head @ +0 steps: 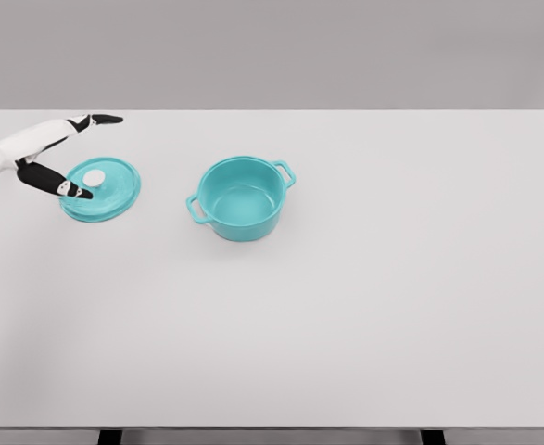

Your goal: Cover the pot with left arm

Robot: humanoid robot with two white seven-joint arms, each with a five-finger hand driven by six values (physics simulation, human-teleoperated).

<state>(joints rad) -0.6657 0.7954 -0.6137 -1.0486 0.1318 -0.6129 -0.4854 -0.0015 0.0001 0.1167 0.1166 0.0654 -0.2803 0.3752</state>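
Note:
A turquoise pot (pixel 241 198) with two side handles stands uncovered on the white table, a little left of the middle. Its turquoise lid (pixel 102 188) with a white knob (pixel 94 178) lies flat on the table to the pot's left. My left hand (pixel 82 158) reaches in from the left edge over the lid. Its fingers (pixel 100 120) are spread, the upper ones stretched out past the lid's far side. The thumb tip (pixel 75 192) lies just in front of the knob. The hand holds nothing.
The white table (pixel 392 306) spreads wide to the right and to the front of the pot. A plain grey wall stands behind it. No other objects show.

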